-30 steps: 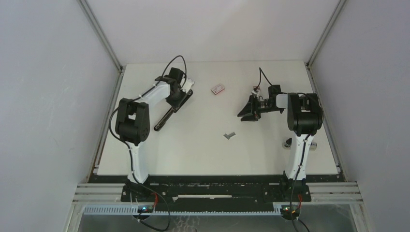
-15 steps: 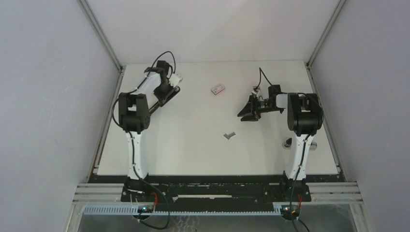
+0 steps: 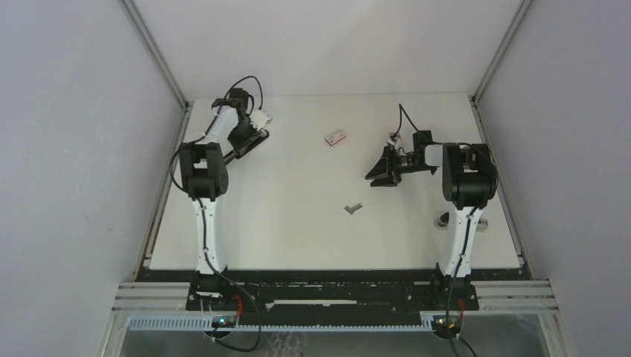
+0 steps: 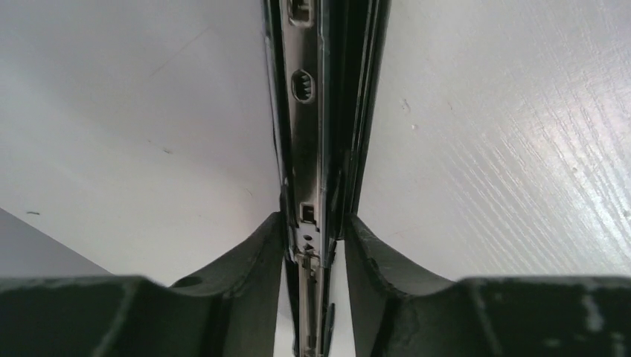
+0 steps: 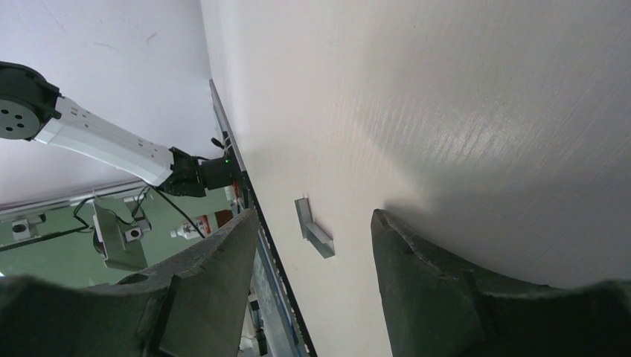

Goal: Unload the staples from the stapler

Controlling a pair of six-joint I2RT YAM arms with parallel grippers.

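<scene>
The stapler, long, slim, black and silver, lies low at the table's far left, partly behind my left arm. In the left wrist view the stapler runs straight up between my fingers. My left gripper is just opening off its sides around the middle. The staples, two short grey strips meeting in an L, lie loose mid-table. In the right wrist view the staples show on the table between the fingertips. My right gripper stands open, holding nothing, right of centre, behind the staples.
A small flat red-and-white box lies at the back middle of the table. The table's left edge and the grey side wall are close to my left arm. The right wall stands just past the right arm.
My left arm has swung toward the back left corner, carrying the stapler with it. The right arm and the staples have stayed put.
</scene>
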